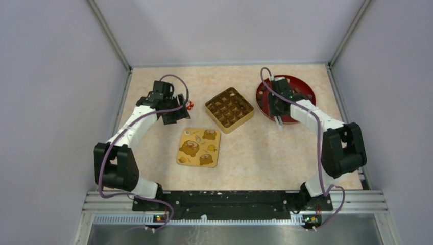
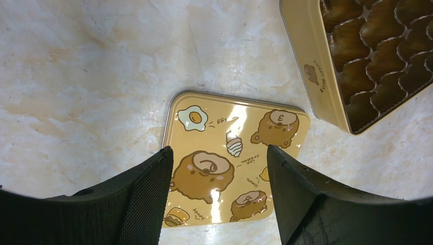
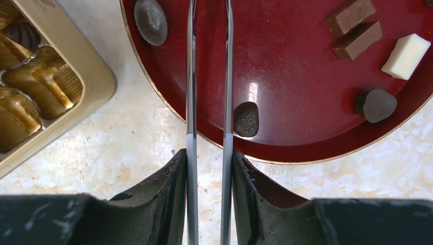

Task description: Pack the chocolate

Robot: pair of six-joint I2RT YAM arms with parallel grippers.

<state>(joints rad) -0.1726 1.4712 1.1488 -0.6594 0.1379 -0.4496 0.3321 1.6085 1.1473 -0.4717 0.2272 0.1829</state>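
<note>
The right tool (image 3: 208,153) is pressed onto metal tweezers (image 3: 191,76), whose narrow-gapped blades reach over the red plate (image 3: 286,66). One dark chocolate (image 3: 246,119) lies just beside a blade, others scattered on the plate. The left tool (image 2: 219,153), spread and empty, hangs above the yellow lid (image 2: 224,127) printed "egg" and "ice cream", near the open tin (image 2: 311,66) on the desk (image 2: 76,76).

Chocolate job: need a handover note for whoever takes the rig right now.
Left gripper: open, empty, above the lid, which lies beside the box.
Right gripper: shut on tweezers, prongs apart with nothing seen between them, over the plate.
Chocolate: at least seven pieces show on the plate; one dark piece sits in a box cell.
Done: box open, little packed; most cells in view are empty.
Left: move the remaining pieces into the box, probably then the lid.
</note>
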